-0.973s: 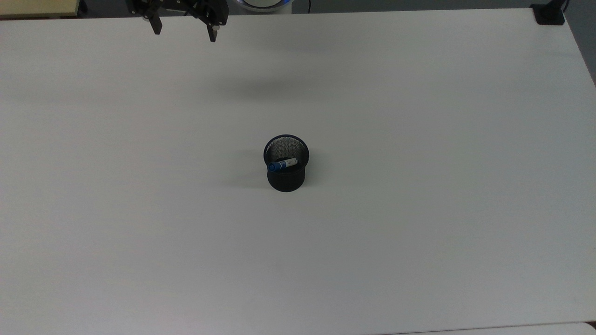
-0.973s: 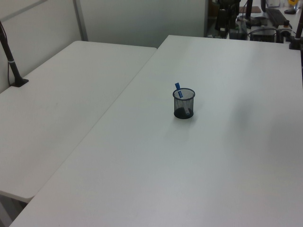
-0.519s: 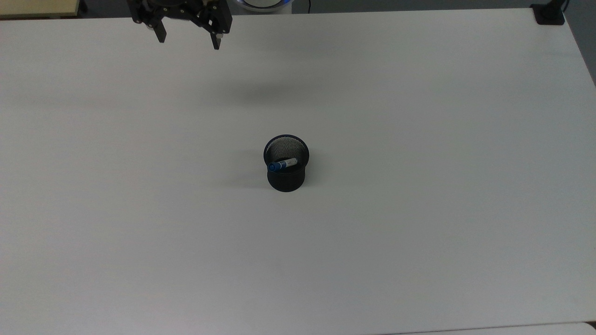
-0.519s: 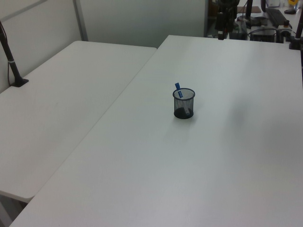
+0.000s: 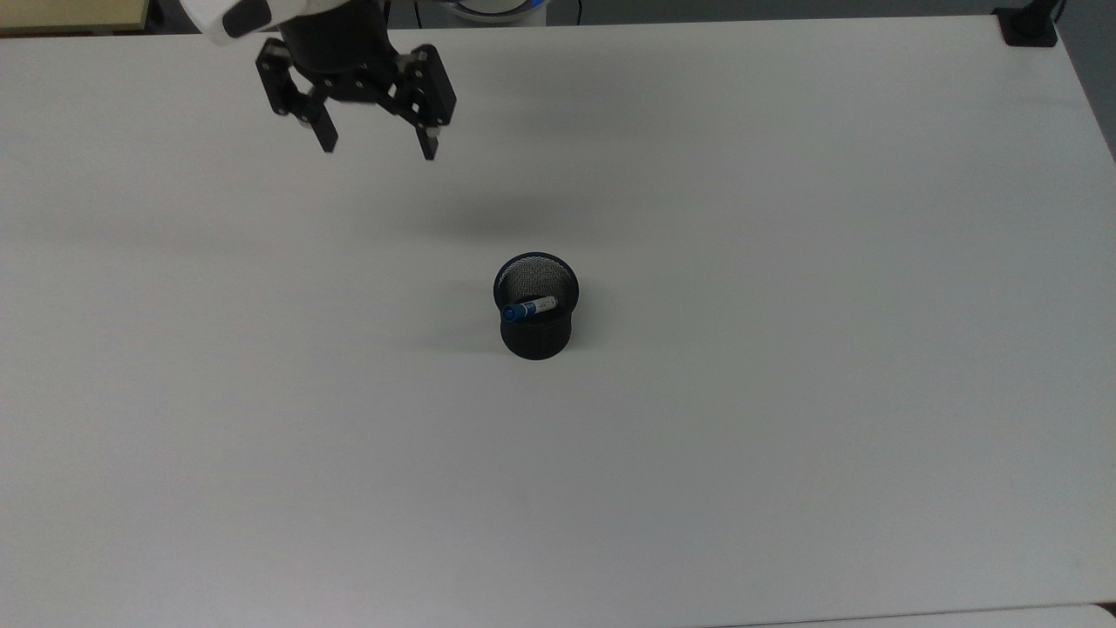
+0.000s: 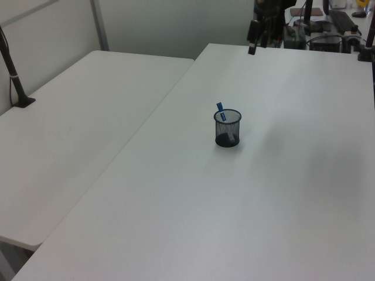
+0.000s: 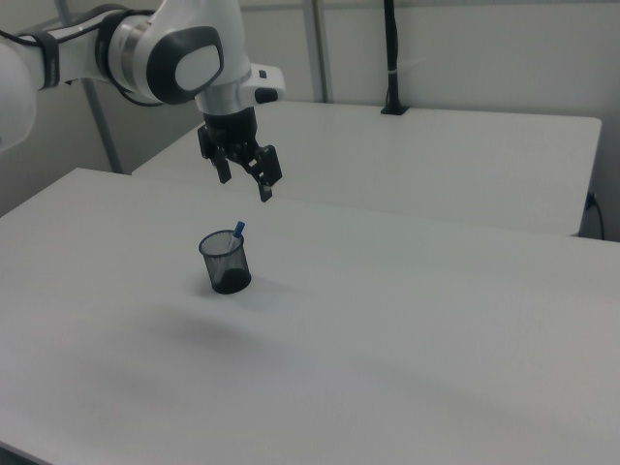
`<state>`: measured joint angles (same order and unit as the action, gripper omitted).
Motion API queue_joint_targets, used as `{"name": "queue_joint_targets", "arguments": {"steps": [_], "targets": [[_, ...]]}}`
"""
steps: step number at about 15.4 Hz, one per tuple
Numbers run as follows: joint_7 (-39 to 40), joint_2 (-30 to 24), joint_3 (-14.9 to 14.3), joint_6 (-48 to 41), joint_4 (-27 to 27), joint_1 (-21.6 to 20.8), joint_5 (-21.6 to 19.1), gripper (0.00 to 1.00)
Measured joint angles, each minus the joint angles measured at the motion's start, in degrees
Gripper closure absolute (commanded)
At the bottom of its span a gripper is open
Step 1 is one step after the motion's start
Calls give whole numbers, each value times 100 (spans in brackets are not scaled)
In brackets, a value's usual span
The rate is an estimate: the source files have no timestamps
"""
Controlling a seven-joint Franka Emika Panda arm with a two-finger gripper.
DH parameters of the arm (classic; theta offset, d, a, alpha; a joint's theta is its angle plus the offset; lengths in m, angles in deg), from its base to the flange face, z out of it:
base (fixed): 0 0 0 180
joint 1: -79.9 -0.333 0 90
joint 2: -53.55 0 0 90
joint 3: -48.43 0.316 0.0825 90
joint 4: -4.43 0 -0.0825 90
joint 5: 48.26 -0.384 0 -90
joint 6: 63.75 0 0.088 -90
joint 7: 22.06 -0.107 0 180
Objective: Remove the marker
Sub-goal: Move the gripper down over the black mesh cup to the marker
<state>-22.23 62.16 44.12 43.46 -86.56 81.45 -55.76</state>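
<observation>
The marker (image 5: 528, 308), white-barrelled with a blue cap, leans inside the black mesh cup (image 5: 535, 336) at the table's middle. Its blue cap pokes above the rim in the left view (image 6: 220, 109) and in the right view (image 7: 238, 230). The cup (image 6: 227, 130) (image 7: 226, 263) stands upright. My gripper (image 5: 378, 152) hangs open in the air, up and to the top view's left of the cup, with nothing between its fingers. In the right view the gripper (image 7: 245, 185) hovers above and just behind the cup. In the left view the gripper (image 6: 253, 43) is over the table's far edge.
The white table (image 5: 785, 349) spreads wide around the cup. A second white table (image 6: 76, 123) adjoins it on the left view's left. A black clamp base (image 5: 1029, 26) sits at the top view's upper right corner. Equipment (image 6: 328, 29) crowds the far end in the left view.
My gripper has come down from the top view's upper edge toward the cup, staying open. The marker and cup have not moved.
</observation>
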Motion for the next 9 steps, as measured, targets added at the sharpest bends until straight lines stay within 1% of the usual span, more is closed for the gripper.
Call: {"name": "queue_joint_targets", "arguments": {"steps": [2, 4, 6, 7, 9], "targets": [[-136, 141, 1, 310, 40, -171, -60, 0], [-496, 339, 4, 593, 126, -352, -59, 23], [-626, 553, 6, 792, 202, -514, -58, 37], [-655, 659, 8, 868, 223, -599, -57, 39], [-712, 852, 8, 989, 239, -747, -56, 39]]}}
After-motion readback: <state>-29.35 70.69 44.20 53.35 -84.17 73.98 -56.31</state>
